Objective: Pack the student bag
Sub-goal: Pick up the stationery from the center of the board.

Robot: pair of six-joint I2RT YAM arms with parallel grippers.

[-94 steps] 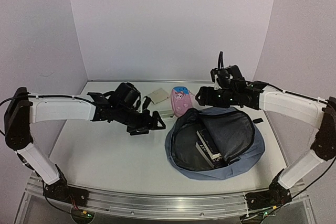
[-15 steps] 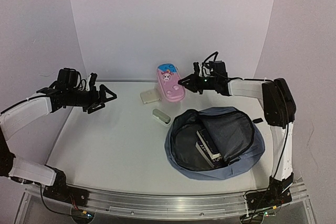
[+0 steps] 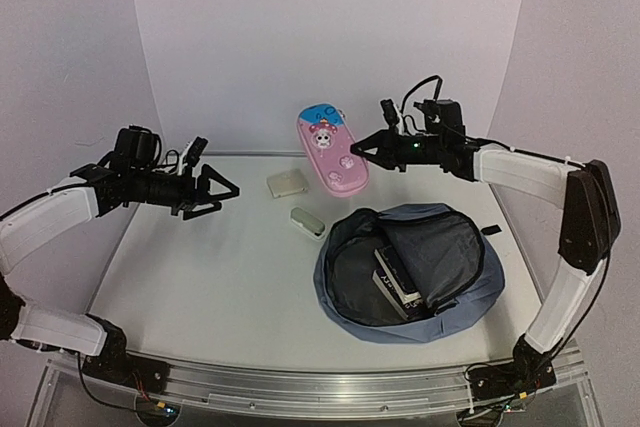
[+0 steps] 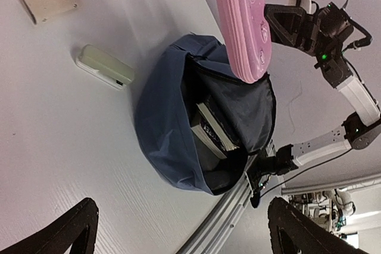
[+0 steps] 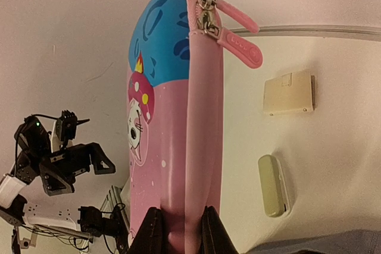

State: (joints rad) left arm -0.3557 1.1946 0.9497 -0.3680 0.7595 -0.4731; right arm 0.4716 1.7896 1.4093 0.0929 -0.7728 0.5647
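Bag (image 3: 440, 252) lies mouth-up at the worktop's (image 3: 200, 277) front right, open to receive. Right end effector (image 3: 362, 154) pinches the pink case (image 3: 332, 150) aloft behind it, likely for loading; left end effector (image 3: 225, 197) hangs wide, empty, near the left edge.

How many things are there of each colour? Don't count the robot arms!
Pink: 1, the pencil case
Blue: 1, the bag
Cream: 1, the flat box
Pale green: 1, the little case
Dark: 2, the books in the bag
Total: 6
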